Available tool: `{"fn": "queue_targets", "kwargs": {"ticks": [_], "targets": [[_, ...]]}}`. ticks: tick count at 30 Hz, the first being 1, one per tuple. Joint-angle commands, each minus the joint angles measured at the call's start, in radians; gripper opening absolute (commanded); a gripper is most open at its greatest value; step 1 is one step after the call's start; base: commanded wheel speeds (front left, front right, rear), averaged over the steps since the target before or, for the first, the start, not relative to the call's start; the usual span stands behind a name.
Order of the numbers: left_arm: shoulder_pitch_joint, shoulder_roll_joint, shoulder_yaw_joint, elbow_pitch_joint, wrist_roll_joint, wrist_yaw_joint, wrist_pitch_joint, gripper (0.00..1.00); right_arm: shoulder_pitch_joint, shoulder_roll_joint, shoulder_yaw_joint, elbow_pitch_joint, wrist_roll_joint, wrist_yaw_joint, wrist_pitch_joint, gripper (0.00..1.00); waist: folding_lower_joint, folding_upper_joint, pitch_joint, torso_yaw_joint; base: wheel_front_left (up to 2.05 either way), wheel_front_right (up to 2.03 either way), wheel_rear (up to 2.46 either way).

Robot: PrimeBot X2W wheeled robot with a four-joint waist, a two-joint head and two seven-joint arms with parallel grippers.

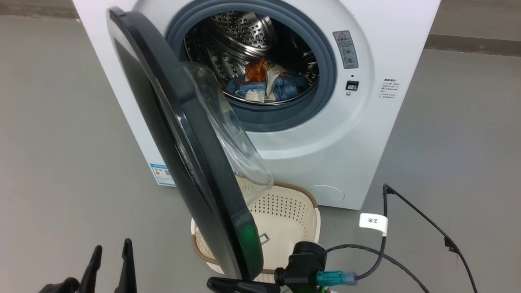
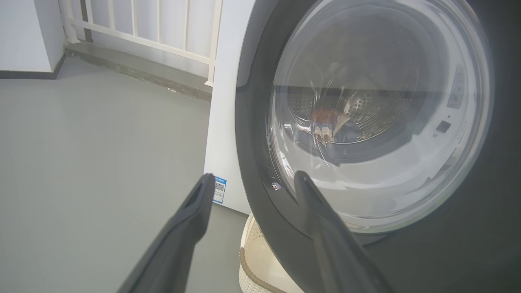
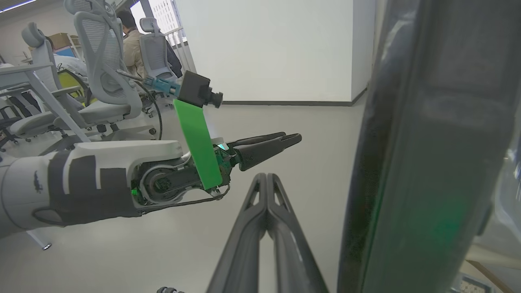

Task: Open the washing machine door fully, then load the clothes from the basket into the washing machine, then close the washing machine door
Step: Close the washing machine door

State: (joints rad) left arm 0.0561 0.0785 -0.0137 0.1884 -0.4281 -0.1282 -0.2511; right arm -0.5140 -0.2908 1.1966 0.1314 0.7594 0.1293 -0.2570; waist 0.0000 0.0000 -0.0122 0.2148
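Count: one washing machine (image 1: pixel 366 142), one washing machine door (image 1: pixel 183 142), one basket (image 1: pixel 285 211), one small pile of clothes (image 1: pixel 268 83), two end effectors with two dark fingers each.
Left end effector (image 1: pixel 113 246): released, fingers spread wide and grasping nothing; it hangs above bare floor.
Right end effector (image 1: pixel 211 283): clenched on itself, fingers pressed flat together with nothing between them.
Door, from the left end effector: ahead and to its right. The left wrist view looks along the spread fingers (image 2: pixel 301 179) at the glossy black outer ring and glass bowl.
Door, from the right end effector: just beside its fingers, at the door's lower edge. Whether they touch cannot be told.
Door state: swung partway out, its edge turned toward the head camera.
Drum (image 1: pixel 244 28): well ahead of both end effectors, ringed by one grey-blue gasket (image 1: pixel 325 81). It contains the clothes, blue folds with orange and white pieces, heaped at the bottom.
Basket: just beyond the right end effector, on the floor against the machine's front. The door covers its left part, and the rest shows bare perforated wall and floor.
Labels: one blue sticker (image 1: pixel 163 174) low on the machine, ahead of the left end effector; one grey warning sticker (image 1: pixel 346 49) beside the opening.
Cable: one black lead with a white tag (image 1: pixel 373 223), to the right of the right end effector.
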Motion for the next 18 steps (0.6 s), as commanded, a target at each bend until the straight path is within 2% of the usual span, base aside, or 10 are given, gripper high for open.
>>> {"fn": "queue_targets", "kwargs": {"ticks": [1, 11, 18], "targets": [[-0.044, 0.009, 0.037, -0.023, 0.0, -0.002, -0.011, 1.0, -0.015, 0.024, -0.003, 0.004, 0.005, 0.001, -0.005, 0.0, 0.0, 0.0, 0.003, 0.005, 0.0, 0.0, 0.0], [-0.042, 0.005, 0.041, -0.023, 0.0, -0.002, -0.011, 1.0, -0.019, 0.034, -0.031, 0.113, -0.003, 0.001, -0.005, 0.0, 0.0, 0.0, 0.012, 0.012, 0.0, 0.0, 0.0], [-0.039, 0.005, 0.043, -0.023, 0.002, -0.002, -0.011, 1.0, 0.036, 0.018, -0.157, 0.186, -0.029, 0.001, -0.005, 0.0, 0.0, 0.0, 0.013, 0.0, 0.0, 0.0, 0.0]]}}
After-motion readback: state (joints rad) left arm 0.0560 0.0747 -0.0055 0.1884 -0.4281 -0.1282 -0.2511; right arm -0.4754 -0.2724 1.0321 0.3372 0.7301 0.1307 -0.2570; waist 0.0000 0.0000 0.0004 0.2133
